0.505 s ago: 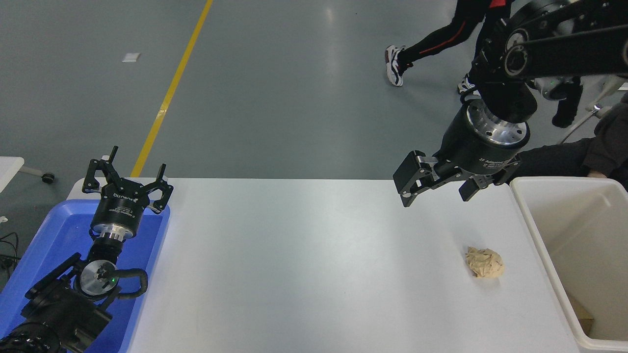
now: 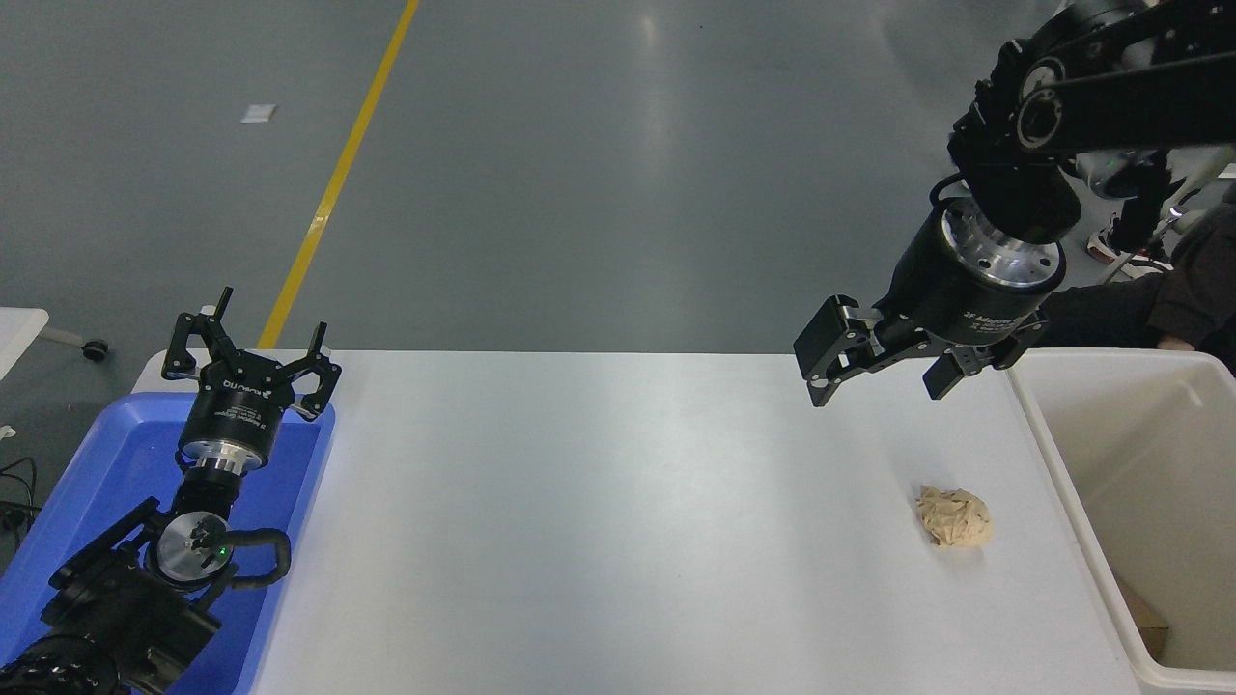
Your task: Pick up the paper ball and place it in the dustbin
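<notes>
The tan paper ball (image 2: 954, 516) lies on the white table (image 2: 599, 502) near its right side, close to the dustbin. The dustbin (image 2: 1038, 415) is a cream-white bin at the right edge of the table. My right gripper (image 2: 884, 381) hangs open and empty above the table's far edge, well above and behind the paper ball, apart from it. My left gripper (image 2: 253, 338) is open and parked at the lower left over the blue tray.
A shallow blue tray (image 2: 87, 483) sits at the left end of the table under the left arm. A flat brown scrap (image 2: 1144, 618) lies inside the dustbin. A person in dark clothing (image 2: 1178, 299) sits at the far right.
My right gripper has moved a little to the right and slightly toward the dustbin. A walking person's legs have left the top of the view. The paper ball has not moved.
</notes>
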`<state>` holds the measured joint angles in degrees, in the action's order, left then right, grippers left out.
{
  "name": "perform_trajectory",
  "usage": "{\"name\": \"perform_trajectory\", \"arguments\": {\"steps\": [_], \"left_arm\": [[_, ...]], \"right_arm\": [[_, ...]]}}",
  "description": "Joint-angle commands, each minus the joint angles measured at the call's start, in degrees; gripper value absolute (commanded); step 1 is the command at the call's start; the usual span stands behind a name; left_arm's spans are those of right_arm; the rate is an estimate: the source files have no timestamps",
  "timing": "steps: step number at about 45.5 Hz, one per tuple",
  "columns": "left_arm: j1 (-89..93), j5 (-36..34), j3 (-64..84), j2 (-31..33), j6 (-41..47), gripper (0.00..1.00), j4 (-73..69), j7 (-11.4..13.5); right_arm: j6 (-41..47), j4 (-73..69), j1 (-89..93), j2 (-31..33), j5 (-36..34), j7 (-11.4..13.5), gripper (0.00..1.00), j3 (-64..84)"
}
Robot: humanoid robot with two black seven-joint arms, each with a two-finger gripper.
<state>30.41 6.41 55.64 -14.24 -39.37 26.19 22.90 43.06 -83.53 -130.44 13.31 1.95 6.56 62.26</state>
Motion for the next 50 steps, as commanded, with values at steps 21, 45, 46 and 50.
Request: {"name": "perform_trajectory", "arguments": {"steps": [21, 45, 46, 50], "left_arm": [[0.00, -0.08, 0.00, 0.00, 0.00, 1.00, 0.00, 0.04], [0.00, -0.08, 0.00, 0.00, 0.00, 1.00, 0.00, 0.04], [0.00, -0.08, 0.00, 0.00, 0.00, 1.00, 0.00, 0.04], [0.09, -0.08, 0.00, 0.00, 0.00, 1.00, 0.00, 0.04]], "right_arm": [[-15.90, 24.02, 37.53, 7.34, 25.11, -0.85, 1.00, -7.76], [-22.75, 34.13, 57.58, 11.83, 30.92, -1.20, 1.00, -20.86], [-22.84, 34.40, 58.02, 11.83, 30.92, -1.20, 1.00, -21.03], [-22.93, 35.36, 59.69, 11.74, 30.92, -1.20, 1.00, -21.74]]}}
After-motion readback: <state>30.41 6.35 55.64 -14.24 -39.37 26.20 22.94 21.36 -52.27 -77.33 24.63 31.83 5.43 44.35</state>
